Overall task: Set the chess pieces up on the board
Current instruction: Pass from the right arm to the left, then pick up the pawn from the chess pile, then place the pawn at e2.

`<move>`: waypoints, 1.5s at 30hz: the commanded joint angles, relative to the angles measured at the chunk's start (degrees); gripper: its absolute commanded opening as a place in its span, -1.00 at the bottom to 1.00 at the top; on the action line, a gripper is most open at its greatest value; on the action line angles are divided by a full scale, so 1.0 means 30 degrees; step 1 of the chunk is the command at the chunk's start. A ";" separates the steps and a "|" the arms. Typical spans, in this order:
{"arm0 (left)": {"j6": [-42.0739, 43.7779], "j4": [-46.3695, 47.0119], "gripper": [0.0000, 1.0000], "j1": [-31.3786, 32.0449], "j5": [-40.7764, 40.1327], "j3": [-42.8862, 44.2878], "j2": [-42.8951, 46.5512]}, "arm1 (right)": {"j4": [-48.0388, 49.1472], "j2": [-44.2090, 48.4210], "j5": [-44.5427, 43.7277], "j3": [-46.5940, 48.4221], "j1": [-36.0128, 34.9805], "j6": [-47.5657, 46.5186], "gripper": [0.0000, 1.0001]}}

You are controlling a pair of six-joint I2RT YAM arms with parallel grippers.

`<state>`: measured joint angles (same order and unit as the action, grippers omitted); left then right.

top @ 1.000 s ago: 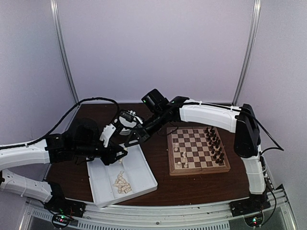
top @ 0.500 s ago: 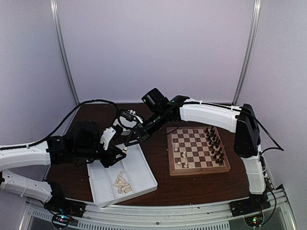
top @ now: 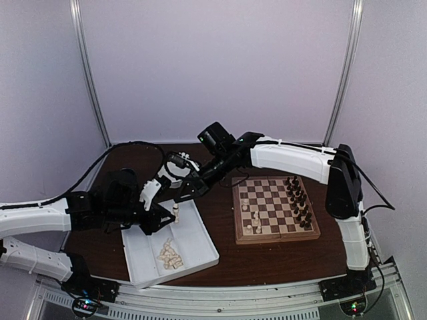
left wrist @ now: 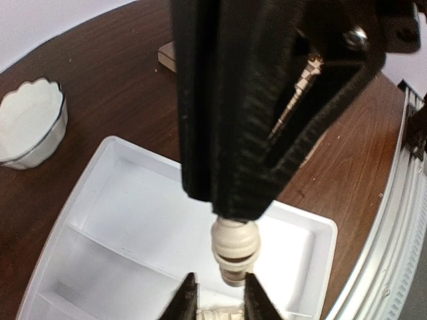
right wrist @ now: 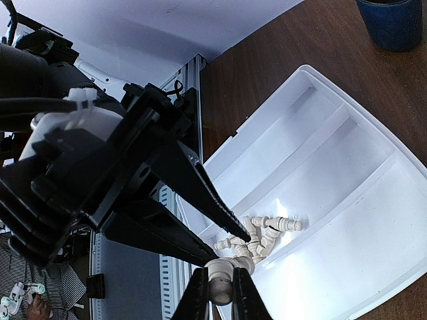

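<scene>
lying nearest on the table (top: pixel 267 261), a white divided tray (top: pixel 203 248) holds a heap of loose cream pieces (top: pixel 169 254). above the tray, the right end effector (right wrist: pixel 220 293) is clamped on one end of a single cream piece (left wrist: pixel 234 245). the left end effector (left wrist: pixel 219 301) stands narrow, its tips flanking the piece's other end; whether they press it cannot be told. farther right lies the board (top: pixel 277 238), with a few standing cream pieces (top: pixel 252 217) at its left side and dark pieces (top: pixel 300 200) in rows along its right.
</scene>
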<state>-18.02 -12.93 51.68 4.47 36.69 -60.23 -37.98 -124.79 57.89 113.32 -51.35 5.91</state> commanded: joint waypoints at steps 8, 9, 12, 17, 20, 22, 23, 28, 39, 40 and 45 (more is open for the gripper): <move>0.0148 0.1801 -0.21 -0.0118 0.0028 -0.0250 -0.0606 | -0.0020 0.0279 -0.0131 0.0380 0.0125 -0.0100 -0.83; 0.0148 0.1846 -0.29 -0.0118 -0.0097 -0.0221 -0.0751 | -0.0006 0.0310 -0.0121 0.0373 0.0125 -0.0093 -0.83; 0.0248 0.2130 -0.54 -0.0118 -0.0048 -0.0181 -0.1066 | -0.0039 0.0353 -0.0113 0.0329 0.0125 -0.0113 -0.83; 0.0409 0.2323 -0.80 -0.0118 0.0164 0.0016 -0.1191 | -0.0605 0.0535 -0.0639 0.0463 0.0346 -0.0826 -0.83; 0.0440 0.2273 -0.87 -0.0118 0.0084 -0.0027 -0.0940 | -0.1696 0.0787 -0.1741 0.0729 0.0799 -0.2236 -0.83; 0.0415 0.2189 -0.89 -0.0118 -0.0008 -0.0109 -0.0688 | -0.3217 0.1180 -0.3723 0.1055 0.1126 -0.4318 -0.83; 0.0371 0.2136 -0.90 -0.0118 -0.0071 -0.0167 -0.0567 | -0.3861 0.1554 -0.4895 0.0999 0.1320 -0.5370 -0.83; 0.0144 0.2046 -0.91 -0.0118 -0.0669 -0.0691 0.0108 | -0.3585 0.4548 -1.0669 -0.2575 0.2616 -0.9040 -0.83; 0.0143 0.2177 -0.91 -0.0147 -0.0684 -0.0137 -0.0926 | -0.2764 0.5663 -1.5366 -0.7515 0.5046 -1.1432 -0.83; 0.0169 0.2124 -0.90 -0.0147 -0.0657 -0.0042 -0.1018 | -0.2724 0.5524 -1.5439 -0.7660 0.5047 -1.1521 -0.83; 0.0177 0.1959 -0.90 -0.0147 -0.0691 0.0163 -0.1173 | -0.2758 0.4890 -1.5560 -0.8131 0.5047 -1.1893 -0.84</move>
<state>-17.47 -9.04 51.68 2.68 35.14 -63.57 -46.72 -109.06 13.43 89.86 -35.99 -27.92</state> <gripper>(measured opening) 0.129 0.112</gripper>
